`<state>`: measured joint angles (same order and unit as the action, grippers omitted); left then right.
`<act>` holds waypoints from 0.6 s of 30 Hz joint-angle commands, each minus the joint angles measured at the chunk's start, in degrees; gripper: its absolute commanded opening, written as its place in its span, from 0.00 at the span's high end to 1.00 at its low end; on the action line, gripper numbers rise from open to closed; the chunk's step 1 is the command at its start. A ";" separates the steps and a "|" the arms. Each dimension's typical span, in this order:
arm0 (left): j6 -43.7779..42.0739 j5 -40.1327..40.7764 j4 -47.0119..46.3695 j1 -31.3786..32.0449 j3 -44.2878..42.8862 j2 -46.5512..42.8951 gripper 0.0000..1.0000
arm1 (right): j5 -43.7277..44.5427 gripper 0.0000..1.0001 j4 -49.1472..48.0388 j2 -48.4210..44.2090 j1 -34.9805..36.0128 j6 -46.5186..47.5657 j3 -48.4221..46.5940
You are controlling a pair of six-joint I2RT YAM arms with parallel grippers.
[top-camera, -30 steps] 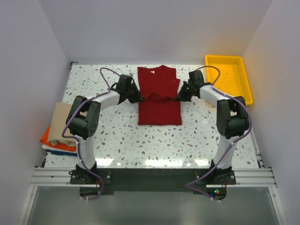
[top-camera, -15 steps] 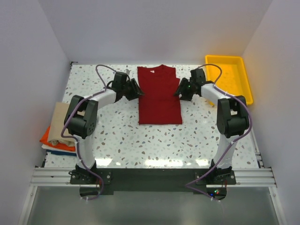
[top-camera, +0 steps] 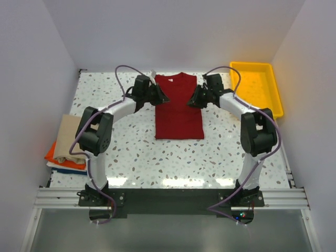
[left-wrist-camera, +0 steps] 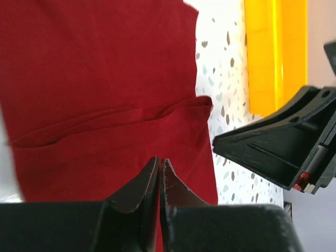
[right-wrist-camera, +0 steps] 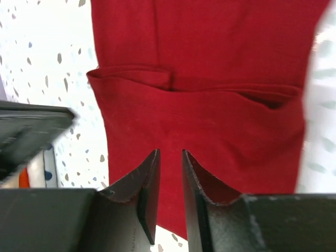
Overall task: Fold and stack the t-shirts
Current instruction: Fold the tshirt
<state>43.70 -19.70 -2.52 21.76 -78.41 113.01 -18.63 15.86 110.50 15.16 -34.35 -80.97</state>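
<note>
On the far left edge of the counter (top-camera: 157,157) I see the stack of folded shirts (top-camera: 65,147), tan on top with orange and blue under it, well apart from the work. My left claw (left-wrist-camera: 159,160) sits over the left side of the red shirt (top-camera: 178,110), near its shoulder. Its jaws are pressed almost together with only a thin slit between them, and I see no cloth caught in them. The red shirt lies flat in the far middle of the counter with its collar away from me. Its sides are already folded in, so it reads as one long rectangle, and a fold line crosses it in both wrist views. My right claw (right-wrist-camera: 170,153) hangs over the shirt's right side opposite the left one. Its jaws are narrow but parted, red cloth shows through the gap, and nothing is gripped. The yellow tray (top-camera: 257,86) stands at the far right corner, out of play.

I judge I am between folds: the sides are done and the crosswise fold is not. Next I would need to open both claws, drop onto the far corners together, pinch all the layers, and carry them evenly toward the near hem before moving the shirt to the stack
</note>
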 commanded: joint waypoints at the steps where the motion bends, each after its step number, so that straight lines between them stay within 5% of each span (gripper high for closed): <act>1: -0.72 -3.58 -2.13 1.09 -4.10 5.01 0.93 | -4.57 0.75 -1.97 3.49 0.40 1.39 -3.40; 8: -1.08 -5.78 -1.25 -0.66 -8.51 15.56 0.98 | -3.78 0.76 -0.13 12.79 -1.09 3.23 -9.72; 18: -0.55 -5.96 -2.84 -4.09 -5.88 17.07 0.98 | -4.75 0.74 -1.44 16.77 -5.49 2.09 -9.47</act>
<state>44.16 -27.62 -4.84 19.14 -84.95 129.32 -24.73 14.48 126.19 11.11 -32.80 -89.65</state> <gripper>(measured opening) 0.027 0.249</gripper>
